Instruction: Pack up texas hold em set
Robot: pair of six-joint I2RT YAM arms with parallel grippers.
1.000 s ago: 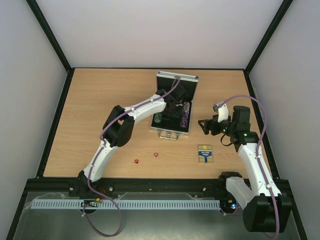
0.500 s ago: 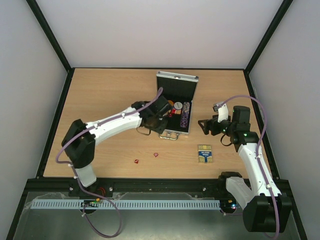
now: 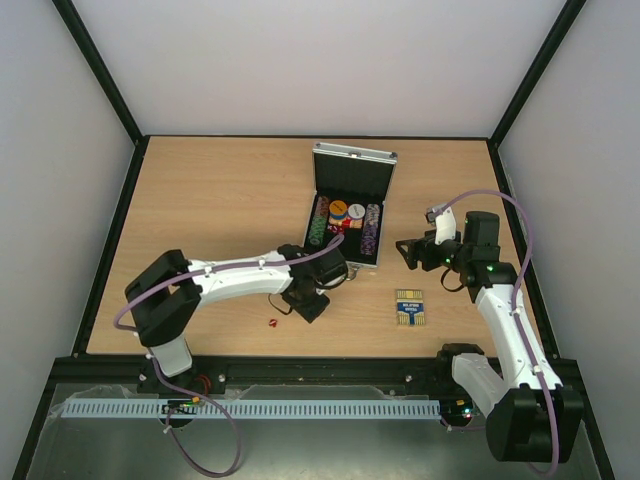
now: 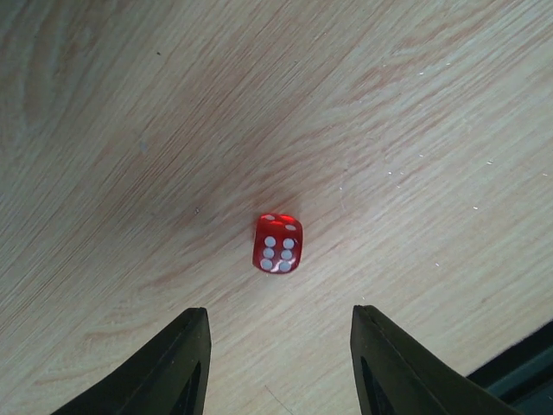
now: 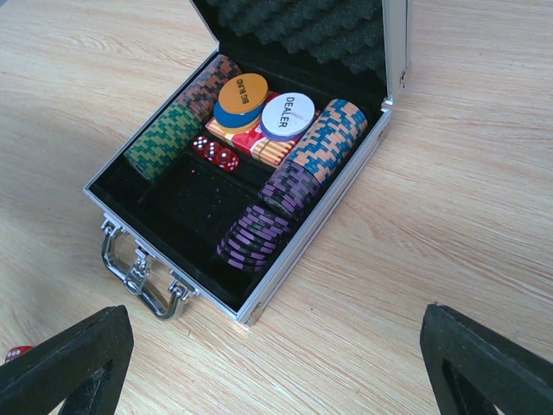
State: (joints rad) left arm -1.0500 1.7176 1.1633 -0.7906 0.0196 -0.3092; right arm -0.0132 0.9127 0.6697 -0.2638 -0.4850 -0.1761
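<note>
Left hand [image 4: 278, 322] now over die [image 4: 277, 243], six-face visible

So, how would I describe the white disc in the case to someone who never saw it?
Find the open silver aluminium case on the wooden table. Between its two rows of striped poker chips lie loose flat discs. Yours is the white round disc beside the orange disc, the only one printed DEALER.
</note>
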